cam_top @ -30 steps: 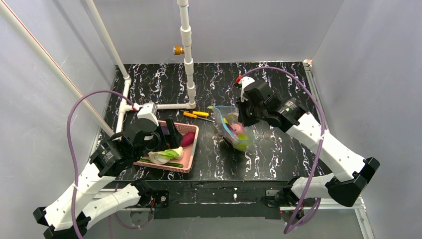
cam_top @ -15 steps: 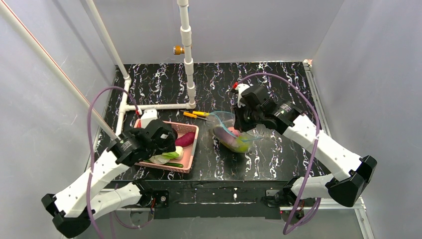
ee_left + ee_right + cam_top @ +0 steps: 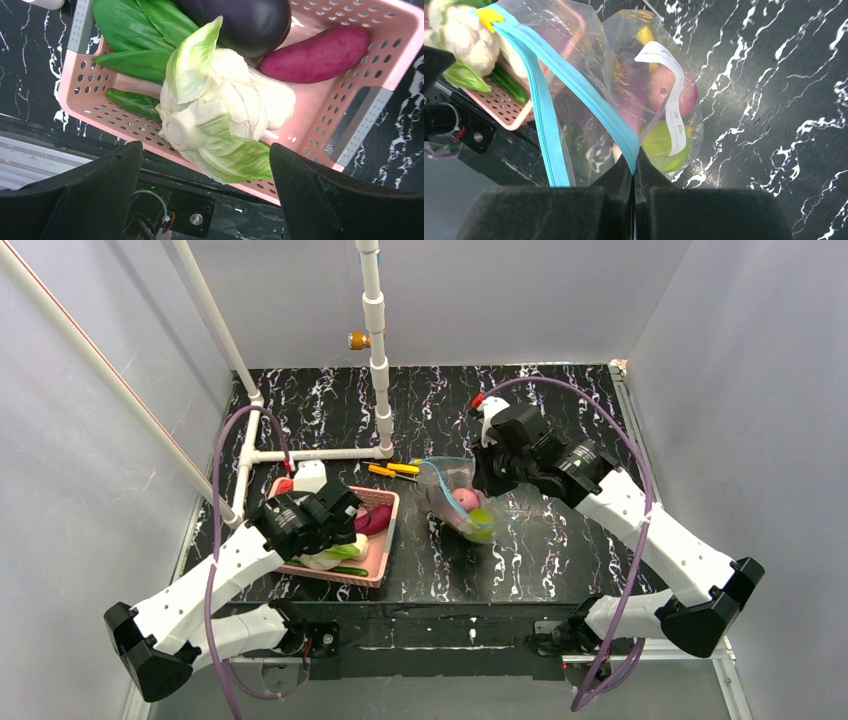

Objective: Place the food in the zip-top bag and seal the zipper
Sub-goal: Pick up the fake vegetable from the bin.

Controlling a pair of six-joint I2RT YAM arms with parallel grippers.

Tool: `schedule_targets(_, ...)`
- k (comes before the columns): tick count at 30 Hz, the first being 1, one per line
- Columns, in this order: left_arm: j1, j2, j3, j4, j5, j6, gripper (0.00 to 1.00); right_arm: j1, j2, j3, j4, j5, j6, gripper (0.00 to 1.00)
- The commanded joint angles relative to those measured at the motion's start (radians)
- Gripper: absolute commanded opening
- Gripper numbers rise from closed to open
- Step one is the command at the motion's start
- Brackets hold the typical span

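Hovering over the pink basket (image 3: 389,532) at the table's (image 3: 560,400) near-left side, the left gripper (image 3: 335,515) has its jaws spread wide and holds nothing. In the left wrist view, its two black fingers (image 3: 95,192) frame the white-and-green leafy head (image 3: 220,120), which lies loose in the middle of the basket. Whether the fingers touch it cannot be told. Just behind the head lie a dark purple eggplant (image 3: 240,20) and a red-purple oblong piece (image 3: 317,55), the latter against the basket's wall. Flat green leaves (image 3: 135,25) and a slim dark green piece (image 3: 132,102) lie on the head's other side.

Two yellow-handled screwdrivers (image 3: 395,470) lie on the black marbled surface just right of the basket's far corner, between it and the zip-top bag (image 3: 450,480).

The bag sits near the table's centre with its mouth agape. The two halves of the teal zipper (image 3: 546,132) stand apart and run together at one end. The right gripper (image 3: 485,475) is clamped tight on that end, pinching the strip between closed fingers (image 3: 621,172). Through the clear plastic show a pinkish-red piece (image 3: 664,87), a green pear (image 3: 664,147) below it and a bit of a yellow piece (image 3: 646,35) above. A white label (image 3: 671,100) crosses the bag's side.
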Motion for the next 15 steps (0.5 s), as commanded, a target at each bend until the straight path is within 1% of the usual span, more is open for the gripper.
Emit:
schedule_targets(1, 0.005, 0.024, -0.059, 0.057, 0.003, 0.004, 0.98, 0.001, 0.015, -0.039, 0.044, -0.044, 0.012, 0.01)
schedule_targets(7, 0.006, 0.12, -0.067, 0.104, 0.016, 0.001, 0.98, 0.001, 0.008, -0.016, 0.046, -0.055, 0.015, 0.01)
schedule_targets(12, 0.006, 0.216, -0.051, 0.046, -0.009, -0.057, 0.98, 0.001, 0.007, -0.027, 0.054, -0.056, 0.016, 0.01)
schedule_targets(15, 0.006, 0.213, -0.069, 0.053, -0.013, -0.073, 0.98, 0.002, 0.006, -0.04, 0.053, -0.051, 0.016, 0.01)
